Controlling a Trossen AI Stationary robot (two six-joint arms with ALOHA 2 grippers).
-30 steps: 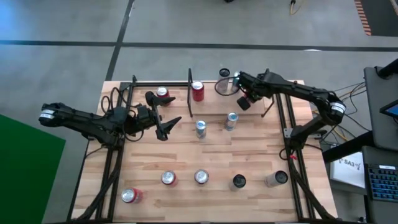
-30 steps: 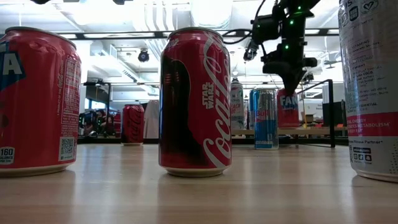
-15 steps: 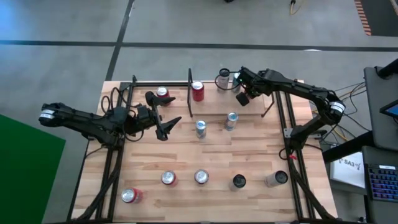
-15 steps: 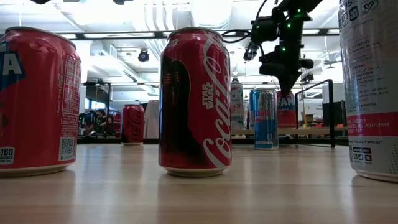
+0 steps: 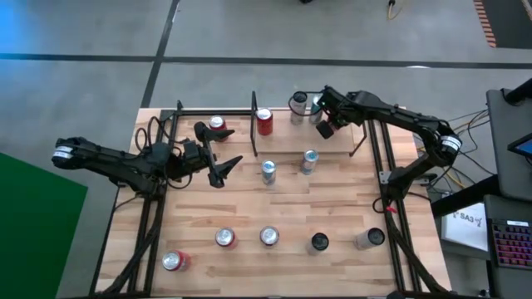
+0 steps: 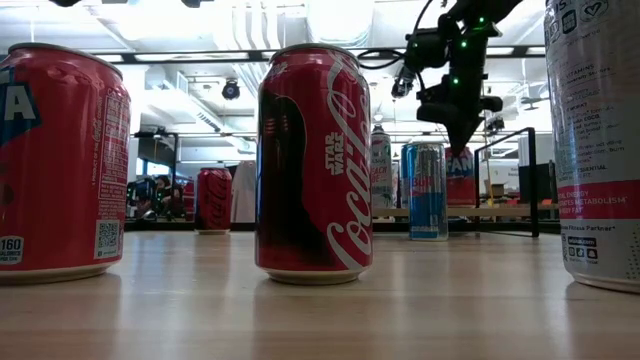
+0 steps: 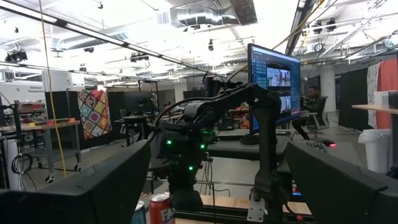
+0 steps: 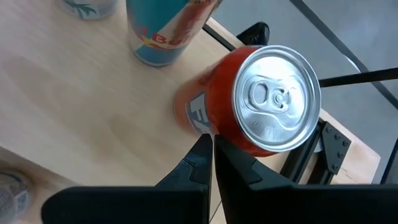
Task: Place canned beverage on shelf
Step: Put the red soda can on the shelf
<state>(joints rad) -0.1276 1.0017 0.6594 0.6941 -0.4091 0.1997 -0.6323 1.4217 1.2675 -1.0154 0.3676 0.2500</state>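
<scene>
I have the right gripper (image 5: 318, 108) at the upper middle of the high view, over the shelf (image 5: 332, 148), its fingers (image 8: 208, 163) pinched together on nothing, hanging just beside the red can (image 8: 258, 106) that stands upright on the shelf board near its black frame. A blue can (image 8: 163, 25) stands close behind the red one in the right wrist view. My left gripper (image 5: 218, 159) waits at centre left of the high view with its jaws spread wide and empty, near another red can (image 5: 217, 125) inside the frame at upper left.
</scene>
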